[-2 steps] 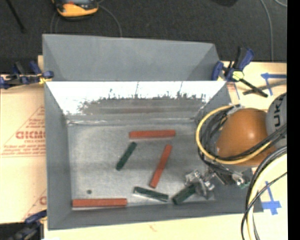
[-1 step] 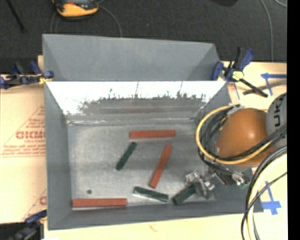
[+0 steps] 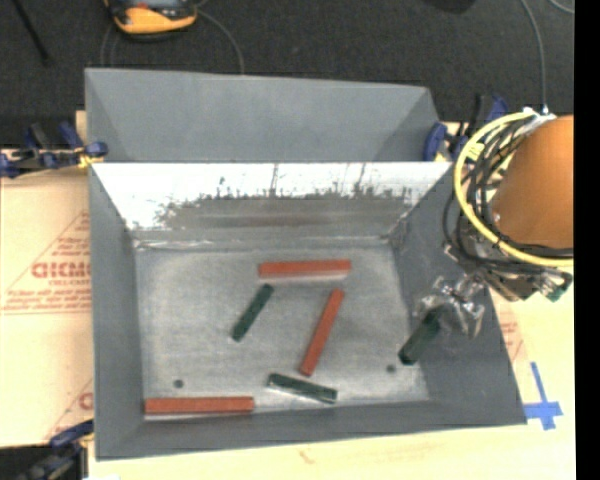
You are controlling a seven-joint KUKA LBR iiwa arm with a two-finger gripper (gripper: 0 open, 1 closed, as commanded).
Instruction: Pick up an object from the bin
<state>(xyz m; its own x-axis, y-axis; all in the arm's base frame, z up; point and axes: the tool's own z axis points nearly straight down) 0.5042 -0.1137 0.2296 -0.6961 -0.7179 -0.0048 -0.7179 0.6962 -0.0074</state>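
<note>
Where the right wall of the grey bin (image 3: 113,298) slopes down to its floor, the gripper (image 3: 445,311) is closed narrowly on the upper end of a dark green stick (image 3: 418,344). This stick hangs tilted over the foot of that wall, with its lower end pointing down and to the left. Above the gripper are the arm's orange cover (image 3: 545,178) and a loop of yellow and black cables (image 3: 470,163).

The held stick stands apart from all the others. Its nearest neighbours lie well to its left. One is a diagonal red stick (image 3: 322,332) at mid-floor. The other is a second dark green stick (image 3: 302,388), just below the red one's lower end and near the front edge. A horizontal red stick (image 3: 304,267) lies towards the back of the floor, just above the diagonal one's upper end. A third dark green stick (image 3: 251,312) lies slanted, left of centre. A third red stick (image 3: 198,405) rests along the front edge in the left corner.

Count: three red sticks and three dark green sticks, the held one included. All five on the floor lie flat and single, and none is stacked on another.
</note>
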